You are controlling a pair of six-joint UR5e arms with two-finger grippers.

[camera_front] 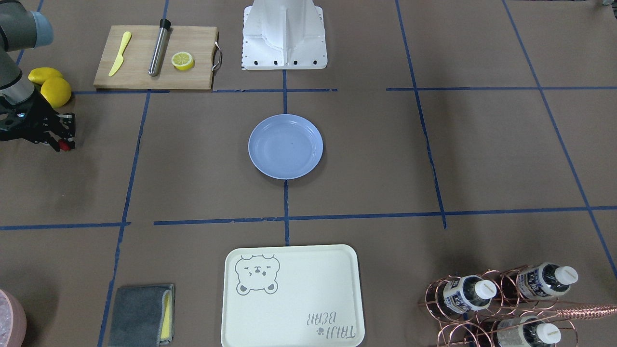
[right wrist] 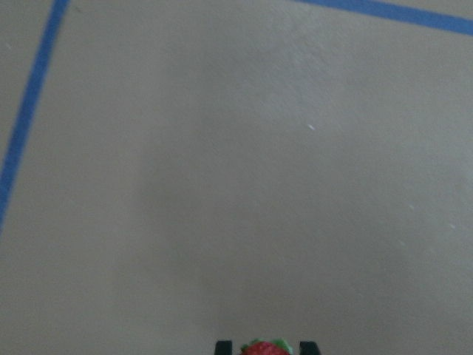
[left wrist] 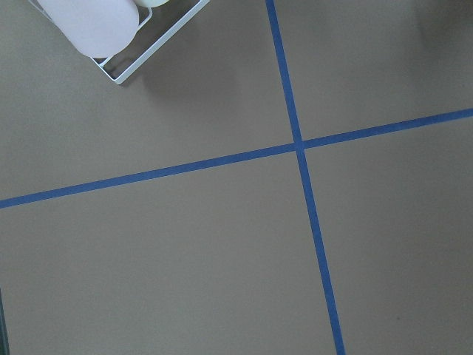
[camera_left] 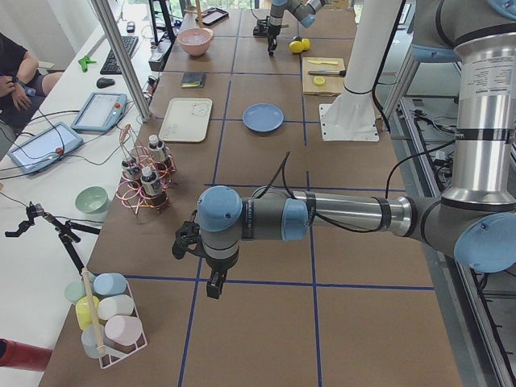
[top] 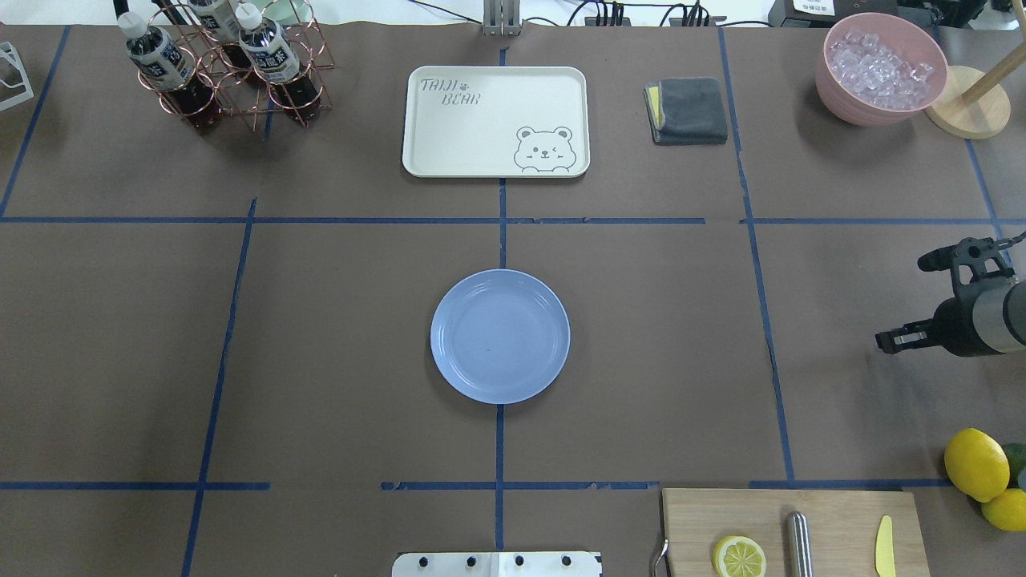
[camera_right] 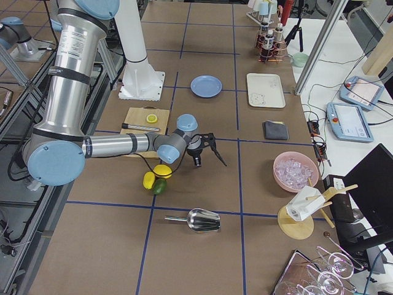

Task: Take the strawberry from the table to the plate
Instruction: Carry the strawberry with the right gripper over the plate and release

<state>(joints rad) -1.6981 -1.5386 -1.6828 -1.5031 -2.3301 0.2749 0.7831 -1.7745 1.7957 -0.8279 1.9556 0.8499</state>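
Taped table [camera_front: 482, 154] — plate [camera_front: 285, 146], tray [camera_front: 299, 308], board [camera_front: 140, 77], lemons [camera_front: 55, 91], cloth [camera_front: 137, 313].

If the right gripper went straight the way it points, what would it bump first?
Probably the bare table: ahead of the right gripper and its strawberry, the wrist view shows only paper and blue tape. Depth unclear.

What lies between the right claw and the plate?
Only bare table and one blue tape line separate the right claw, gripping the strawberry, from the plate; front-facing view.
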